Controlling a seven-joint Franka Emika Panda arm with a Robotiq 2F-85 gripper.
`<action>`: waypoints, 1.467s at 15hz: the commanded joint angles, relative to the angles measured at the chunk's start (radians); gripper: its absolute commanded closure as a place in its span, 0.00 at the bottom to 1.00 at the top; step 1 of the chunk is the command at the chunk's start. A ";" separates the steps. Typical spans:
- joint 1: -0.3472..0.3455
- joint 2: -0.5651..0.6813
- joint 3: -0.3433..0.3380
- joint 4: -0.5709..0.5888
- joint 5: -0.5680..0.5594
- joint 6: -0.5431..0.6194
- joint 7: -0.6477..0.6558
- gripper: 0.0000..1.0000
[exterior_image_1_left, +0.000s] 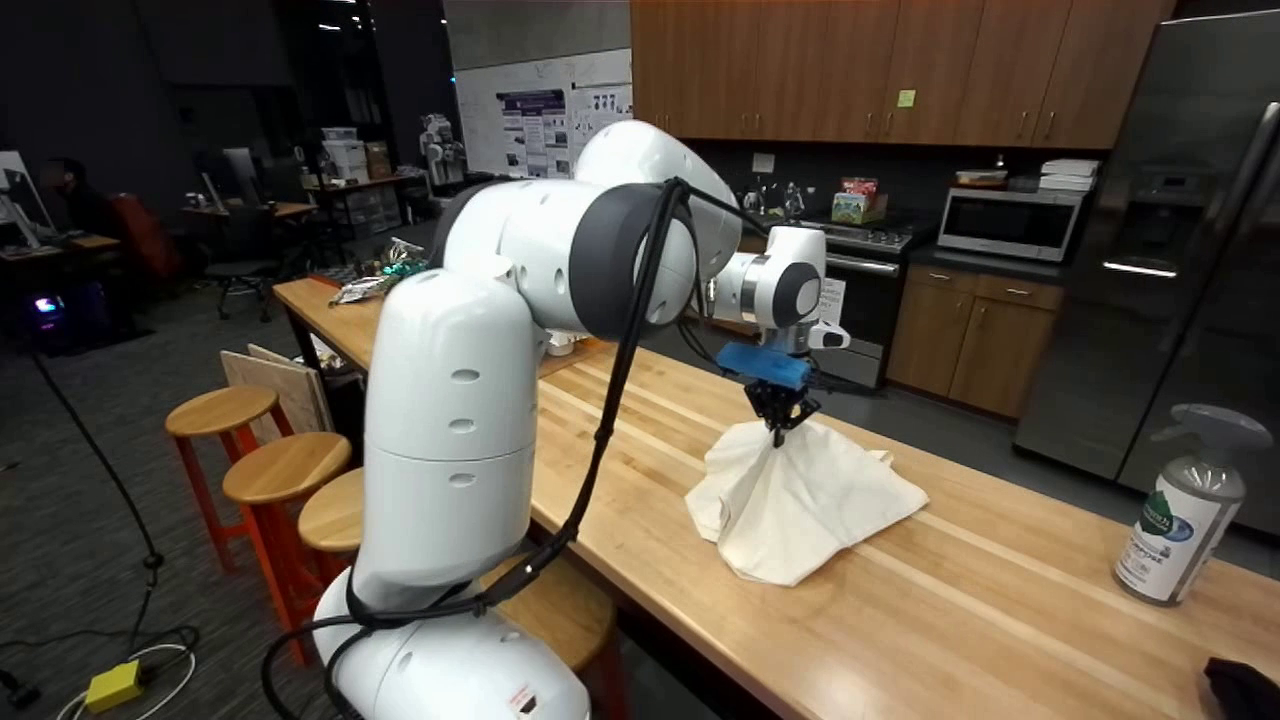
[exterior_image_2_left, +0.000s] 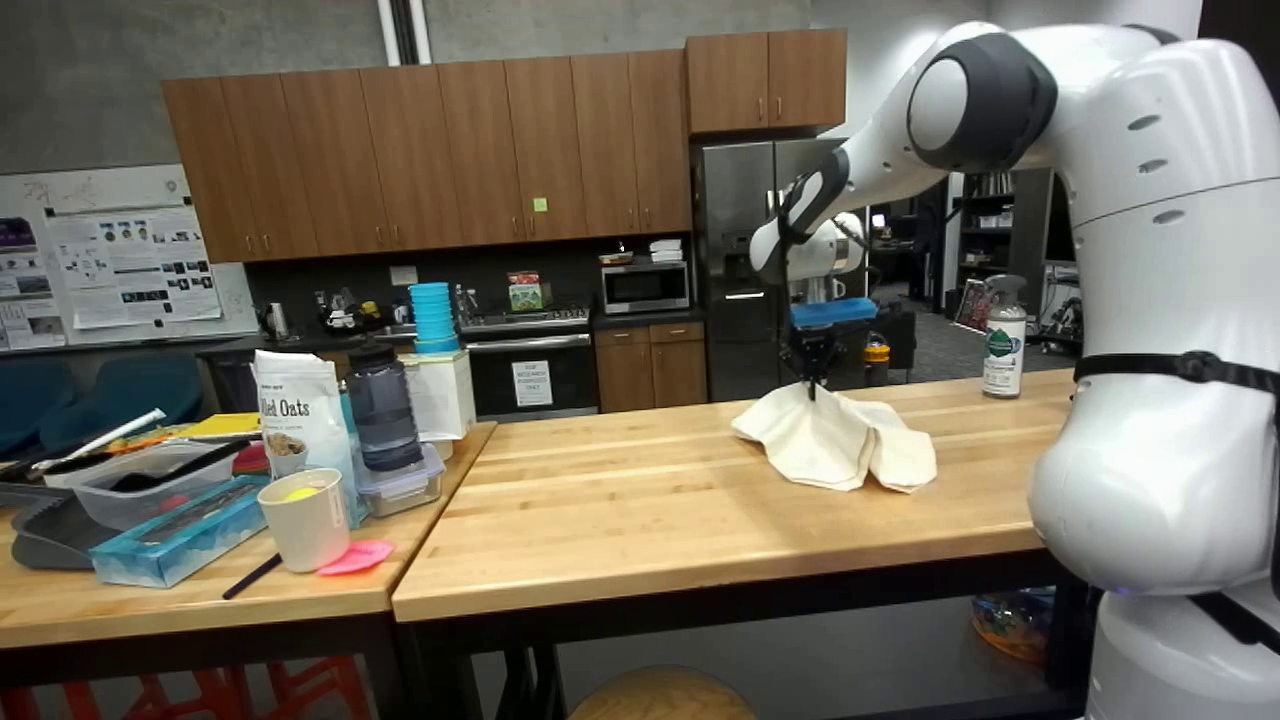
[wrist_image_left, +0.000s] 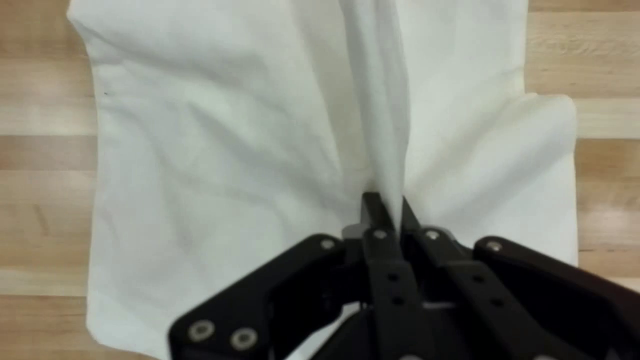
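Gripper (wrist_image_left: 391, 212) clamped on a fold of cloth (wrist_image_left: 225, 175), which lies on table (exterior_image_1_left: 900, 630).
Jaws are closed w/ fabric pinched btwn them, approx. mid-cloth; fold stands up there, rest slopes down & spreads, wrinkled, edges on table. Blue pad (exterior_image_1_left: 765, 363) on gripper sits above cloth. Arm (exterior_image_1_left: 450, 430) extends over table toward cloth. Spray btl (exterior_image_1_left: 1180, 535) upright on same table, well apart from cloth, to its rt in both exterior views. Stools (exterior_image_1_left: 287, 468) left of cloth in an exterior view. Oats bag (exterior_image_2_left: 300, 400), cup (exterior_image_2_left: 305, 530) & water btl (exterior_image_2_left: 383, 410) on adjoining table (exterior_image_2_left: 340, 592), far left of cloth in an exterior view. Well beyond cloth: stove (exterior_image_2_left: 495, 375), microwave (exterior_image_2_left: 645, 288), fridge (exterior_image_2_left: 738, 210), w/ wood cabinets (exterior_image_2_left: 420, 160) higher up.
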 joint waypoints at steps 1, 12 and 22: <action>0.038 0.078 0.052 0.082 0.030 -0.030 -0.088 0.99; 0.110 0.141 0.147 0.162 0.038 -0.158 -0.259 0.99; 0.041 -0.030 0.000 -0.044 -0.010 -0.048 -0.055 0.99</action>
